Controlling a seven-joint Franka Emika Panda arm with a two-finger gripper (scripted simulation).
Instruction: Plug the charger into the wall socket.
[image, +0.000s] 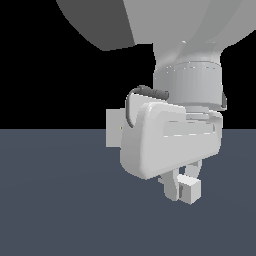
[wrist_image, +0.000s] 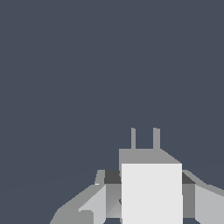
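Observation:
My gripper (image: 186, 186) is shut on the charger (image: 191, 191), a small white-grey block held between the two fingers below the white hand. In the wrist view the charger (wrist_image: 151, 192) fills the gap between the fingers (wrist_image: 103, 194), and its two short prongs (wrist_image: 133, 139) point away from the hand. The wall socket (image: 112, 127) is a light-grey upright plate farther back on the exterior view's left. The hand hides its right part, and one tiny orange-tinted spot shows near the hidden edge. The wrist view does not show the socket.
A dark blue-grey floor (image: 60, 200) spreads under everything, with a black backdrop behind it. The arm's large grey links (image: 190, 30) fill the top of the exterior view. Nothing else stands on the floor.

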